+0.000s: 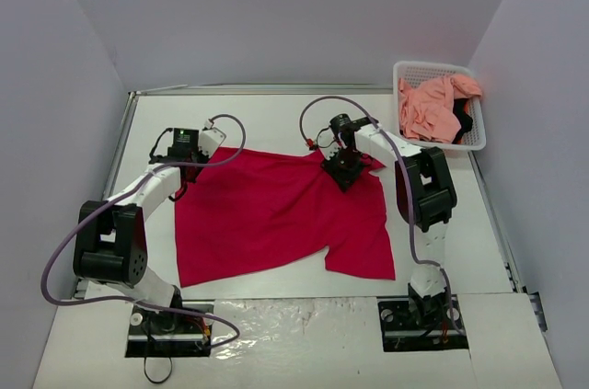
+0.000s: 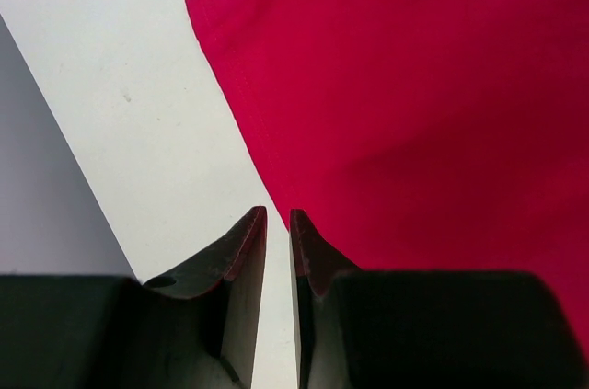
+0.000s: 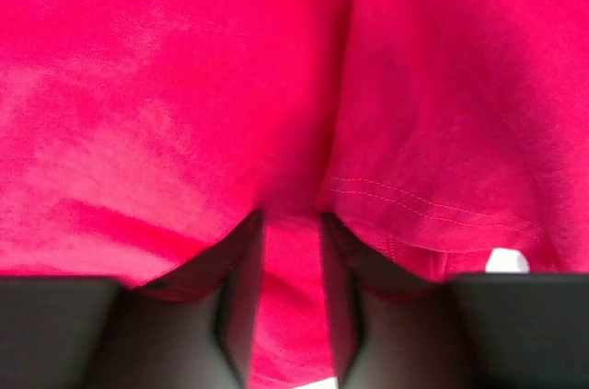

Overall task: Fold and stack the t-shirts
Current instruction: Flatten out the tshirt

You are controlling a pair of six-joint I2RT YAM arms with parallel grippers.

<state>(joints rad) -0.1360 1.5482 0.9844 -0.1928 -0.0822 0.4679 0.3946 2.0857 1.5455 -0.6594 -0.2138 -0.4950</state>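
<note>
White table (image 1: 276, 122), grey walls (image 1: 276, 12). Red t-shirt (image 1: 276, 214) lies spread mid-table. Far right, a basket (image 1: 405, 72) holds the salmon pink t-shirt (image 1: 428, 108), with the black garment (image 1: 463, 122) mostly hidden under it. My left gripper (image 2: 278, 214) is at the shirt's far-left corner, jaws a narrow slit, bare table showing between. My right gripper (image 3: 291, 216) is on the far-right part, jaws narrow with red cloth between; can't tell if it's clamped. White patch (image 3: 508, 261) unreadable.

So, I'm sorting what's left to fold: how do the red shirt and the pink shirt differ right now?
The red shirt is crimson; the pink shirt is pale salmon. The red shirt lies spread on the table; the pink shirt sits bunched in the white basket. Both are plain cloth, neither folded.
</note>
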